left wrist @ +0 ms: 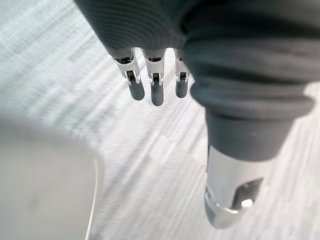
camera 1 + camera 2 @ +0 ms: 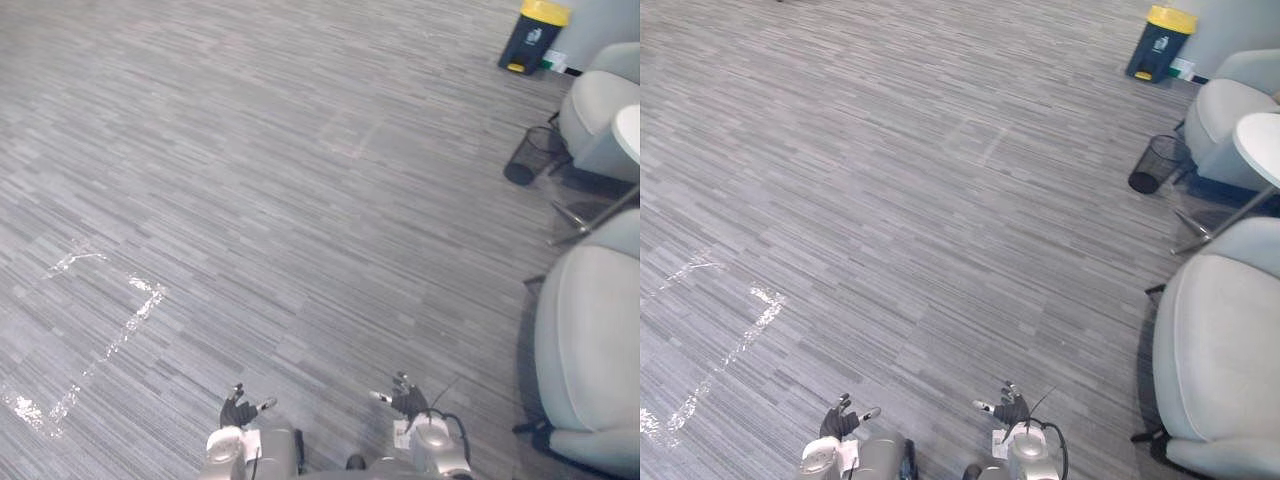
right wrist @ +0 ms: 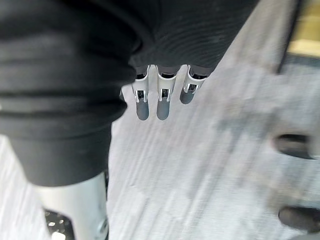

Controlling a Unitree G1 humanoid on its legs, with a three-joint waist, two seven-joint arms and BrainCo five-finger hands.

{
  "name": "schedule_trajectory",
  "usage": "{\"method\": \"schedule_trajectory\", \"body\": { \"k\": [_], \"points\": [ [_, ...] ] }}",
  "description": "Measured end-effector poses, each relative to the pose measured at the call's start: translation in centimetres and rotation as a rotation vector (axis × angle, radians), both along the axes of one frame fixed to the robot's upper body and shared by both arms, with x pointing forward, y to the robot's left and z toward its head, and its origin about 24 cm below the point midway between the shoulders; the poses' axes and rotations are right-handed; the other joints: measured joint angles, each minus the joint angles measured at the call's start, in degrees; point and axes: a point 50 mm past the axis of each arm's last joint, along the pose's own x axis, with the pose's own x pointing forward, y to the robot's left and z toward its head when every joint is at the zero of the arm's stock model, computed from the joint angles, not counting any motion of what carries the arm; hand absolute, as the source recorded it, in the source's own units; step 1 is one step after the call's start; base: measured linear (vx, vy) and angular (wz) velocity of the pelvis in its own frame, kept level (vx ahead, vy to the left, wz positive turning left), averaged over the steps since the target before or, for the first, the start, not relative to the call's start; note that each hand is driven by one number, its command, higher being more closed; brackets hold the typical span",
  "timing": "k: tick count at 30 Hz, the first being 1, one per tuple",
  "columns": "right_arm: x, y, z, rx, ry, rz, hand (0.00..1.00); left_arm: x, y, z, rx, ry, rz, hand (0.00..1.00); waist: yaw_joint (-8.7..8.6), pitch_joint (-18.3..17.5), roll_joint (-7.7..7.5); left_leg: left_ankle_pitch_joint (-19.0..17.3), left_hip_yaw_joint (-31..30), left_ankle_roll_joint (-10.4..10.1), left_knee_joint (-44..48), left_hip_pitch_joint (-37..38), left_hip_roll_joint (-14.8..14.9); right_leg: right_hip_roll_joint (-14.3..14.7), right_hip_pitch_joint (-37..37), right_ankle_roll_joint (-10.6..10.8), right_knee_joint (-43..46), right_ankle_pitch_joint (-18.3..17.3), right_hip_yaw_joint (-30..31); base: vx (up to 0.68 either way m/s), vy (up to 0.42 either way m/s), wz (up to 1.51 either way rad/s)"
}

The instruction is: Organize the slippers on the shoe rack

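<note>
Low in the eye views we see left hand [image 2: 238, 408] and right hand [image 2: 408, 401] apart over grey carpet [image 2: 300, 200], fingers [image 1: 156, 92] straight, loosely spread. Grey armchair [image 2: 590, 350] on the right. Slippers' whereabouts: we cannot tell.

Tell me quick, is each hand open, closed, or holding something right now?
Left hand: open, fingers straight, holding nothing.
Right hand: open, fingers straight, holding nothing.
</note>
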Motion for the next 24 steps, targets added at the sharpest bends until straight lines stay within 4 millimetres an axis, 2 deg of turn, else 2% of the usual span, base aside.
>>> {"method": "schedule_trajectory", "body": {
  "k": [1,2,3,4,5,7,8,9,10,11,12,13,14,15,16,17,18,20,21,22,23,24],
  "points": [
    [0.1,-0.1,0.0,0.003,0.003,-0.010,0.00,0.1,0.1,0.1,0.004,-0.004,-0.003,0.00,0.10,0.06,-0.17,1.29,-0.38,0.38,-4.70,-1.52,-0.85,-0.83,0.81,0.14,-1.17,-0.07,-0.28,0.25,0.123,0.16],
    [0.3,-0.2,0.0,0.001,0.001,-0.009,0.00,0.2,0.1,0.1,0.006,-0.003,-0.009,0.00,0.35,0.09,0.06,5.86,-1.69,0.72,-12.18,-2.30,-1.30,-1.35,1.47,0.90,-1.60,-0.38,-0.56,0.33,0.196,0.14],
    [0.3,-0.4,0.0,-0.005,0.002,-0.009,0.00,-0.1,-0.1,-0.1,0.003,0.009,-0.015,0.00,0.60,-0.17,1.05,13.23,-2.66,0.69,-18.45,-2.38,-1.26,-0.98,2.24,2.59,-2.30,-1.02,-0.73,0.41,0.236,0.11],
    [0.4,-0.1,-0.1,-0.001,0.017,-0.003,0.00,0.1,0.5,-0.1,0.018,0.013,-0.021,0.00,1.12,0.13,-0.57,14.93,-1.60,1.40,-18.05,-2.27,-2.68,-2.50,3.15,4.60,-2.75,-2.19,-0.13,0.41,0.226,0.12],
    [0.3,0.3,-0.3,0.008,0.029,0.004,0.00,0.3,1.0,0.0,0.032,0.010,-0.020,0.00,1.29,0.46,-1.58,13.89,-1.50,2.26,-18.03,-2.05,-3.76,-3.57,2.99,5.71,-2.51,-1.37,-0.06,0.34,0.177,0.13],
    [0.5,0.4,-0.2,0.012,0.026,0.000,0.00,0.5,1.2,0.1,0.031,0.008,-0.016,0.00,2.06,0.66,-1.76,10.68,-1.18,3.24,-15.76,-1.28,-4.20,-4.74,2.00,6.37,2.77,-1.01,1.33,0.34,0.212,0.01],
    [0.2,0.4,-0.4,0.013,0.033,-0.003,0.00,0.2,1.1,0.0,0.025,0.018,-0.013,0.00,2.35,0.69,-1.73,8.23,-0.96,3.84,-14.78,0.89,-4.29,-5.61,0.47,6.70,10.78,-0.93,2.00,0.35,0.219,-0.12],
    [-0.2,0.4,-0.5,0.017,0.040,-0.004,0.00,0.0,1.1,-0.1,0.025,0.025,-0.016,0.00,2.48,0.83,-1.71,6.30,-0.93,4.17,-14.42,3.41,-4.40,-6.69,-2.06,8.84,20.23,0.45,2.54,0.35,0.204,-0.12],
    [-0.6,0.5,-0.6,0.023,0.047,-0.004,0.00,-0.2,0.8,-0.3,0.024,0.035,-0.032,0.00,2.47,1.12,-1.34,4.45,-1.07,4.28,-14.27,6.15,-4.65,-7.79,-6.43,9.41,31.67,2.78,4.05,0.34,0.184,0.03],
    [-1.0,0.7,-0.8,0.032,0.058,-0.002,0.00,-0.4,0.9,-0.4,0.029,0.050,-0.041,0.00,1.94,1.07,-1.52,3.18,-1.56,4.58,-14.36,9.05,-5.07,-8.30,-10.78,9.05,43.13,2.86,5.46,0.43,0.181,0.29],
    [-1.5,0.8,-1.0,0.039,0.072,-0.003,0.00,-0.6,1.0,-0.5,0.029,0.058,-0.036,0.00,1.21,0.87,-1.77,2.24,-2.13,4.80,-14.89,11.74,-5.22,-8.12,-14.02,8.92,49.28,2.36,5.56,0.38,0.117,0.40],
    [-2.1,0.9,-1.2,0.045,0.085,-0.005,0.00,-0.8,1.0,-0.6,0.029,0.061,-0.034,0.00,1.03,0.69,-2.08,1.76,-2.56,4.96,-16.16,13.87,-5.45,-7.76,-16.42,8.65,50.91,1.59,5.12,0.39,0.086,0.38],
    [-2.5,1.0,-1.4,0.052,0.097,-0.009,0.00,-0.6,0.9,-0.5,0.025,0.057,-0.030,0.00,0.63,0.67,-2.20,1.10,-3.21,5.33,-18.39,16.54,-5.66,-6.97,-19.73,7.61,50.01,0.38,4.36,0.38,0.067,0.20],
    [-2.1,1.1,-1.1,0.053,0.075,-0.011,0.00,-0.8,0.9,-0.6,0.021,0.060,-0.022,0.00,0.08,0.70,-2.13,0.51,-3.71,5.76,-20.58,18.76,-5.69,-5.93,-22.64,7.04,46.87,-0.79,3.23,0.47,0.059,0.18],
    [-1.7,1.1,-1.0,0.053,0.063,-0.008,0.00,-0.9,0.8,-0.6,0.018,0.064,-0.019,0.00,-0.52,0.85,-1.84,0.50,-4.01,5.76,-22.21,20.74,-5.42,-4.79,-24.23,6.96,41.50,-1.19,1.81,0.50,0.017,0.23],
    [-1.6,1.1,-0.9,0.052,0.057,-0.009,0.00,-0.8,0.7,-0.6,0.014,0.061,-0.017,0.00,-1.01,0.86,-1.74,0.37,-4.71,5.53,-23.97,22.75,-5.20,-3.34,-25.37,6.69,32.32,-0.86,0.32,0.45,-0.015,0.37],
    [-1.5,1.0,-0.9,0.050,0.057,-0.009,0.00,-0.5,0.6,-0.5,0.013,0.054,-0.016,0.00,-1.28,0.88,-1.81,-0.03,-5.46,5.34,-25.41,24.43,-5.15,-2.11,-26.24,6.11,23.76,0.53,-0.46,0.50,-0.061,0.54],
    [-1.3,0.7,-0.8,0.047,0.054,-0.018,0.00,0.0,0.6,-0.3,0.012,0.040,-0.021,0.00,-2.12,0.70,-2.14,-0.50,-7.88,4.56,-28.91,27.49,-5.59,-0.80,-26.62,5.53,8.00,6.80,-1.26,0.50,-0.102,0.66],
    [-1.3,0.5,-0.9,0.044,0.061,-0.026,0.00,-0.1,0.6,-0.4,0.013,0.042,-0.020,0.00,-2.92,0.72,-1.89,-0.89,-9.33,3.88,-30.63,29.67,-5.28,-0.28,-26.39,3.62,6.53,11.95,-1.00,0.65,-0.174,0.73],
    [-1.1,0.0,-1.0,0.036,0.070,-0.037,0.00,-0.3,0.4,-0.6,0.007,0.055,-0.016,0.00,-3.49,-0.03,-0.69,-1.19,-11.58,3.27,-30.57,31.31,-3.33,1.26,-25.43,0.44,7.41,14.20,-1.10,0.83,-0.227,0.53],
    [-0.7,0.2,-0.8,0.044,0.064,-0.043,0.00,-0.3,0.4,-0.6,0.001,0.052,-0.003,0.00,-2.61,-0.53,0.01,-0.27,-12.45,1.68,-29.17,30.59,-2.51,1.23,-25.60,-0.05,9.15,12.75,-1.66,0.72,-0.200,0.40],
    [-0.4,-0.1,-0.7,0.046,0.054,-0.063,0.00,-0.4,0.1,-0.6,-0.014,0.051,0.011,0.00,-2.83,-0.26,0.48,1.40,-13.93,-0.27,-25.99,30.23,-2.43,0.98,-25.51,-0.22,12.59,9.93,-2.85,0.83,-0.225,0.33]
  ]
}}
